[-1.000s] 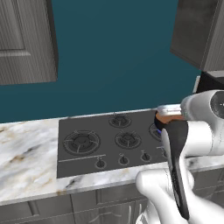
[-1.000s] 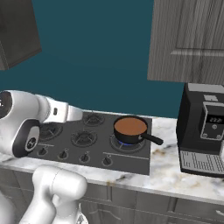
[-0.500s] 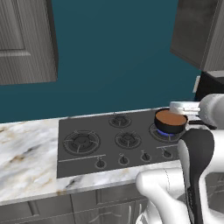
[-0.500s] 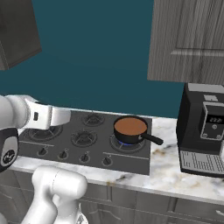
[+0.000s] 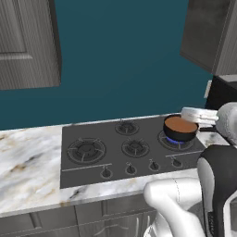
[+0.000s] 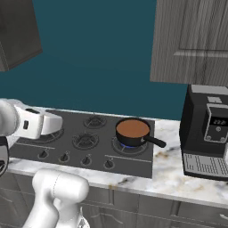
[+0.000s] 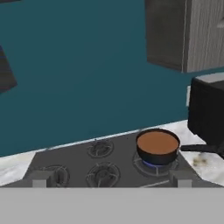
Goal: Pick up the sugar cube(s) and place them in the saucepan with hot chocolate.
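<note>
The saucepan with hot chocolate point(image 5: 178, 128) point(image 6: 132, 130) point(image 7: 157, 145) is small, round and dark, with smooth brown liquid inside. It stands on the lit right-hand burner, blue flame under it, and its black handle point(image 6: 155, 141) points right. The sugar cubes are out of view. My gripper point(image 7: 110, 179) is open, its two fingertips point(image 7: 40, 179) far apart at the bottom of the hand view with nothing between them. It hangs in front of the stove, well short of the saucepan, and looks across it. The arm's white end link point(image 5: 199, 113) point(image 6: 39, 124) points forward.
The dark cooktop point(image 5: 92, 166) point(image 6: 138, 162) has several burners and a row of knobs point(image 5: 130, 169) along its front. It sits in a marble counter point(image 5: 28, 166). A black coffee machine point(image 6: 208, 133) stands to the right of the stove. Grey cabinets point(image 6: 191, 40) hang overhead.
The arm has drawn back toward the robot's side in both base views, which uncovers the saucepan in the left base view. The saucepan and stove have not moved.
</note>
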You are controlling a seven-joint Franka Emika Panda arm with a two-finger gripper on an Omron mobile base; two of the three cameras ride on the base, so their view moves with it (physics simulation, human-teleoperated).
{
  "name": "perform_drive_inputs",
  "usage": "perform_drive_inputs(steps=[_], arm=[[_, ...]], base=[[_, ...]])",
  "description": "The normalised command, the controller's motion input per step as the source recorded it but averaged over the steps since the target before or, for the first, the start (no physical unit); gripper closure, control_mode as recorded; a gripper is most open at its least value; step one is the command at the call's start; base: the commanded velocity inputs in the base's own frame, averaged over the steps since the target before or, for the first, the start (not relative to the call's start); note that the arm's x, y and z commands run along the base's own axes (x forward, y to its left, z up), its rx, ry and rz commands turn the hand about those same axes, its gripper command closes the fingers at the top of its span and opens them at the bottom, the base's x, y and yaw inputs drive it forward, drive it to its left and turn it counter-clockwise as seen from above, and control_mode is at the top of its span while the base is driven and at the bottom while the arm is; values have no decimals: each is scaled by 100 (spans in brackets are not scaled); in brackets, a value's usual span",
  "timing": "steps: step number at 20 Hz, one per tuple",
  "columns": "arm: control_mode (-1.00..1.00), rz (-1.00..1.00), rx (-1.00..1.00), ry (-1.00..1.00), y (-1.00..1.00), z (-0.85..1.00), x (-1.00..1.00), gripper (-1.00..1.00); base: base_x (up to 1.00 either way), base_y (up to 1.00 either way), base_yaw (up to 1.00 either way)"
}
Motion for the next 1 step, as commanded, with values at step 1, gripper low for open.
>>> perform_drive_inputs(steps=[1], arm=[[-100,11,9,-5,42,-36,56,-100]], base=[[0,0,0]])
